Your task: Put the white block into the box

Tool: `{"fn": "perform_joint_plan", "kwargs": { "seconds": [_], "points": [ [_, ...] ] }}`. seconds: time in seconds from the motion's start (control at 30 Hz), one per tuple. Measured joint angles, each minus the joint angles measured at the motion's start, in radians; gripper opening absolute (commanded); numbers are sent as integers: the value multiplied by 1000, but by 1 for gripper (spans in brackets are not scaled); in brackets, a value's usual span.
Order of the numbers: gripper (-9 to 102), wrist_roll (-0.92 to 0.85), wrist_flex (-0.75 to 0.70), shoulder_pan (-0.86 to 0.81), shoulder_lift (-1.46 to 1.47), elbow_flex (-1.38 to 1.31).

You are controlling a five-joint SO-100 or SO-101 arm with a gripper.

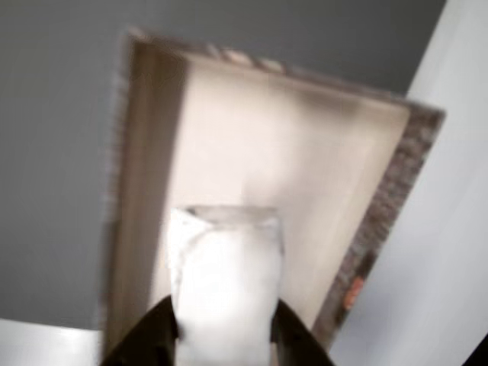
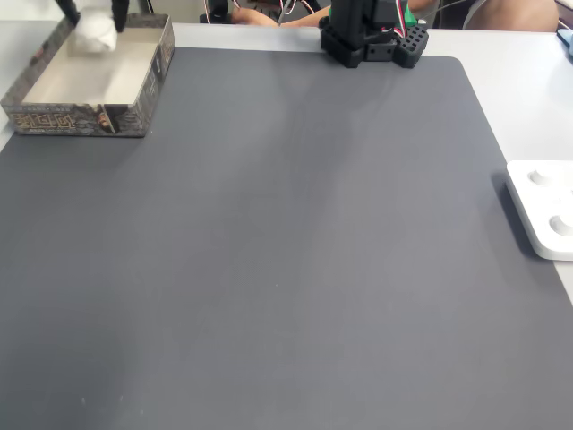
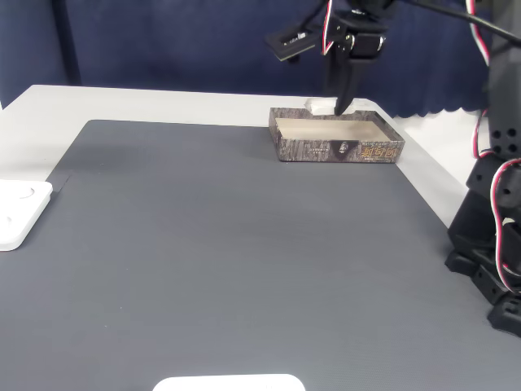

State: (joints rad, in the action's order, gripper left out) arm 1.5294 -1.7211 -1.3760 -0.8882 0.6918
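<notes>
Other view: heavy motion blur is smearing everything; the white block (image 1: 225,278) is blowing out to a featureless glow, and the box (image 1: 396,179) rim is streaking. Both fixed views are staying sharp under even, bright, diffuse light. The grey mat (image 2: 286,251) is showing faint sheen, soft shadows only.

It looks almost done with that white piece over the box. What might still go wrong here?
Two things, probably. The white block hangs in the pincer over about the middle of the box, but in a fixed view it sits level with the far rim, so it might clip the rim. The box looks light, so a nudge from the pincer could shift it.
</notes>
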Motion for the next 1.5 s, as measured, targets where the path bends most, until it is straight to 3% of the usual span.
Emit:
{"fn": "perform_joint_plan", "kwargs": {
  "seconds": [0.47,1.0,1.5],
  "points": [
    [-1,55,-3,-9,225,-233],
    [-1,60,-3,-15,265,-272],
    [-2,-123,-3,-15,265,-229]
  ]
}}
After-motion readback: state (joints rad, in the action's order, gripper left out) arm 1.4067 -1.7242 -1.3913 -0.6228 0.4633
